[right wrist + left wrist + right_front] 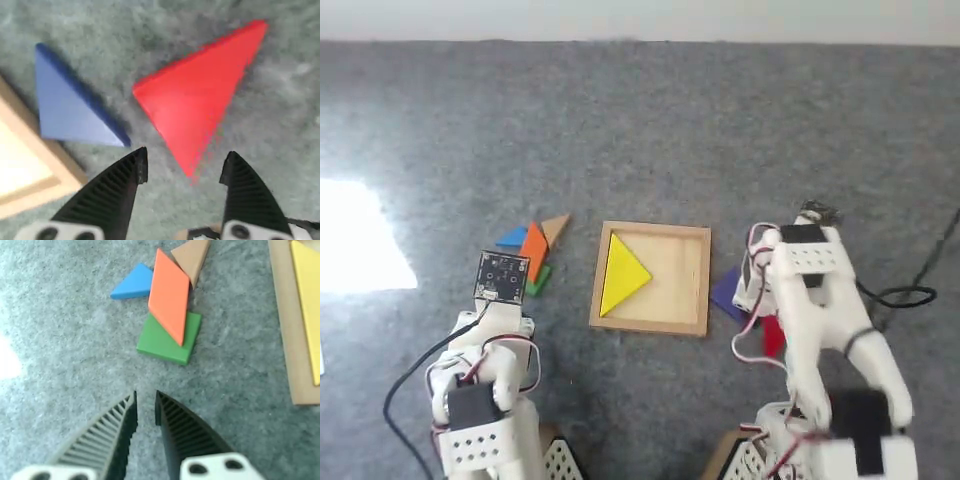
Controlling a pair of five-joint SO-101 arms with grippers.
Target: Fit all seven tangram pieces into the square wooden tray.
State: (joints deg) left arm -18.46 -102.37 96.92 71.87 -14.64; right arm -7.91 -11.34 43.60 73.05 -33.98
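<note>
Scanning, we see a yellow triangle (pixel 620 275) at the wooden tray's (pixel 692 282) left edge; right end effector (pixel 186 156) spread, left end effector (pixel 146 395) barely apart.

The square wooden tray (pixel 650 326) lies flat mid-table. It holds one large yellow triangle (pixel 619 274), long edge along the left wall. Left of the tray, an orange parallelogram (pixel 170 295) rests partly on a green square (pixel 162 344), with a blue triangle (pixel 131 284) and a tan triangle (pixel 192 255) beside it. To the tray's right lie a dark blue triangle (pixel 65 100) and a red triangle (pixel 200 105), slightly apart.
</note>
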